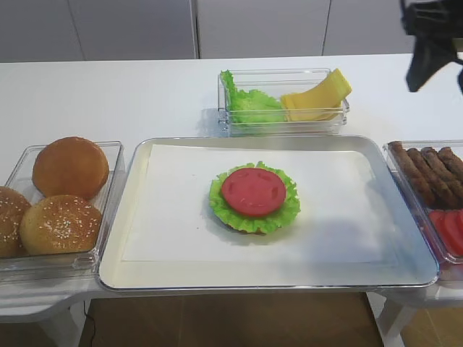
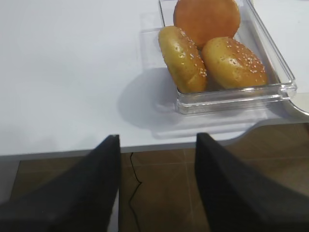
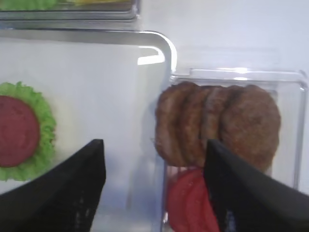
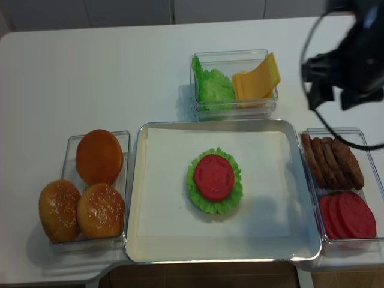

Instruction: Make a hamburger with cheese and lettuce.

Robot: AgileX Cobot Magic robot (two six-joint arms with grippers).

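Observation:
The hamburger [image 1: 253, 196] sits mid-tray: a thin bun base, a ruffled green leaf and a red disc on top; it also shows in the right wrist view [image 3: 21, 133] and the realsense view [image 4: 214, 180]. More lettuce [image 1: 249, 105] and the fanned cheese slices [image 1: 318, 97] lie in a clear box behind the tray. My right gripper [image 3: 152, 154] is open and empty, high above the tray's right edge and the patty box; it shows in the high view [image 1: 434, 72]. My left gripper [image 2: 157, 145] is open and empty over the table's front edge, left of the buns.
The silver tray [image 1: 145, 275] holds white paper. A clear box of sesame buns [image 1: 61, 195] stands to its left. A clear box of brown patties [image 3: 217, 123] and red tomato slices [image 3: 190, 203] stands to its right.

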